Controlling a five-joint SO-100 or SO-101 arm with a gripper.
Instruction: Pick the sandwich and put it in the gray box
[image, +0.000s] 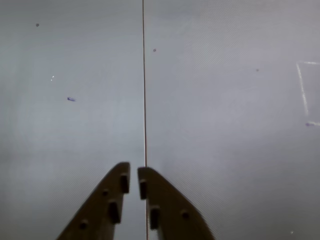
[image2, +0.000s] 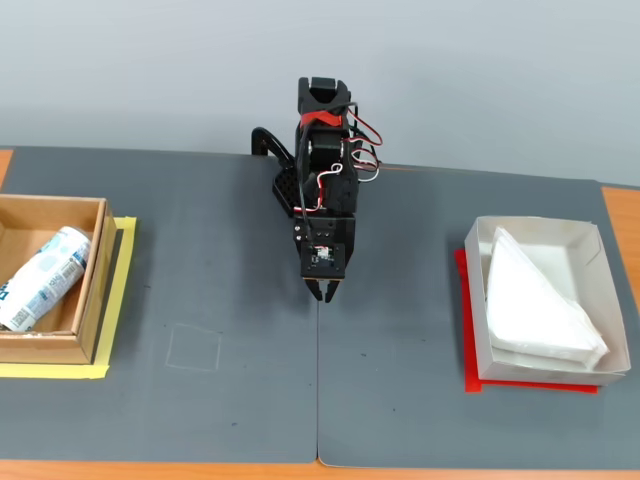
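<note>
White wedge sandwich (image2: 535, 300) in gray box (image2: 590, 240)

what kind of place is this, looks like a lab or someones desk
Probably a tabletop robot test bench: dark gray mats cover a wooden table before a bare wall, a small black arm's gripper hangs at centre, and tape marks the spots of a brown cardboard box and a shallow gray cardboard tray.

In the fixed view, two dark gray mats (image2: 210, 330) meet at a center seam and cover a wooden table (image2: 620, 215). At far left a brown cardboard box (image2: 90, 290) rests on yellow tape (image2: 118, 300). At right the gray box (image2: 600, 300) rests on a red sheet (image2: 468, 375). A faint chalk square (image2: 194, 349) marks the left mat.
</note>
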